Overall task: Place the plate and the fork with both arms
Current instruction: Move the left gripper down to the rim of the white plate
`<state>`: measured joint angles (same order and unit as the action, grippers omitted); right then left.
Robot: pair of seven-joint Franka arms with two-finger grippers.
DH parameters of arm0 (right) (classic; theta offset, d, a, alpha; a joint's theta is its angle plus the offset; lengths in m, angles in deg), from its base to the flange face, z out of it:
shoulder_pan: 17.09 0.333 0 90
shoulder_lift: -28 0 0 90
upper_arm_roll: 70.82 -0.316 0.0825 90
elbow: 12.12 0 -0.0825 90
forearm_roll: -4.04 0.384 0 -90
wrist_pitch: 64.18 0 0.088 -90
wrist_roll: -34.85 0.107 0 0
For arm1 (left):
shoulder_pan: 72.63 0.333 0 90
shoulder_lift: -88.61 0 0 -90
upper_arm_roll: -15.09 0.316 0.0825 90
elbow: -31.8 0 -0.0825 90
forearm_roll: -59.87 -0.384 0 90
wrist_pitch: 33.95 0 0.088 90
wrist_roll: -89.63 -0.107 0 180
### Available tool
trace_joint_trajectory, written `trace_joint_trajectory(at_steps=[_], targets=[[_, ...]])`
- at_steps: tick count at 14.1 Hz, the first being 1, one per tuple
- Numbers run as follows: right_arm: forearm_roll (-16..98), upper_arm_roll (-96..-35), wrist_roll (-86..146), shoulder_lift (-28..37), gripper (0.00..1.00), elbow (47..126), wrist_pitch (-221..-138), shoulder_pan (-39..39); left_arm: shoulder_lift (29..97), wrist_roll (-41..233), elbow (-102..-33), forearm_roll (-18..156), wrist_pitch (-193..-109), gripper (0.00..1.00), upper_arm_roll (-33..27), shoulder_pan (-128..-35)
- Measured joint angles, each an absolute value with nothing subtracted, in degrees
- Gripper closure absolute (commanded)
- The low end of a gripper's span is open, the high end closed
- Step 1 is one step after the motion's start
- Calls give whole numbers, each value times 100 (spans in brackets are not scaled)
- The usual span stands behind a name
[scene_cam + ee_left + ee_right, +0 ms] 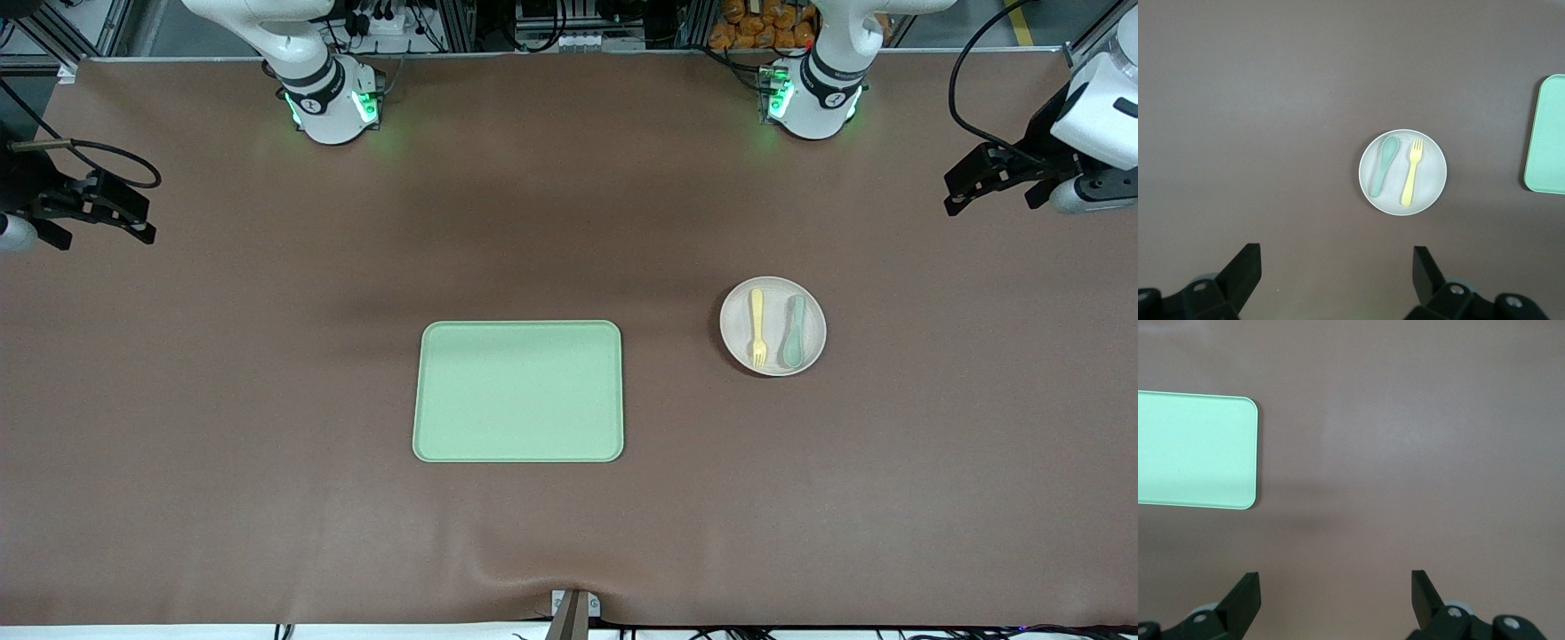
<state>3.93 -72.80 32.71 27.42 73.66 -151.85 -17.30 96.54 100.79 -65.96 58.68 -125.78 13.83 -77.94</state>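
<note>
Left gripper (965, 191) up over bare table at the left arm's end, fingers (1245, 270) spread wide, nothing between them. Right gripper (133, 222) up over bare table at the right arm's end, fingers (1245, 593) likewise apart and empty. Both arms waiting.

Plate (773, 293): round, shallow, pale beige-pink, raised rim, flat on the brown table (222, 400). Well apart from the tray (518, 391), toward the left arm's end of it, a little farther from the front camera than the tray's middle. On the plate, side by side and apparently not touching: fork (757, 327), pale yellow, short tines pointing toward the front camera; spoon (793, 332), grey-green, bowl end toward the front camera too. Fork on the side nearer the tray, spoon on the side away from it.

Tray: rectangular, light green, rounded corners, nothing in it.
</note>
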Motion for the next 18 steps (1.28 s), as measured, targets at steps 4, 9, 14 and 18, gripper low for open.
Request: trace_joint_trajectory(at_steps=[4,9,14,18], targets=[[393,-7277,3271,2742,0,7366,-15185,-1730,9654,10062,-6597,5868,-12575,0,1384,-7793],[393,-7266,3271,2742,0,7366,-15184,-1731,9563,9986,-6664,5868,-12523,0,1390,-7785],[393,-7263,3271,2742,0,7366,-15183,-1731,9080,9974,-7022,5868,-12960,0,1387,-7786],[393,-7261,3271,2742,0,7366,-15181,-1732,8994,9973,-7963,5868,-14041,0,1381,-7783]])
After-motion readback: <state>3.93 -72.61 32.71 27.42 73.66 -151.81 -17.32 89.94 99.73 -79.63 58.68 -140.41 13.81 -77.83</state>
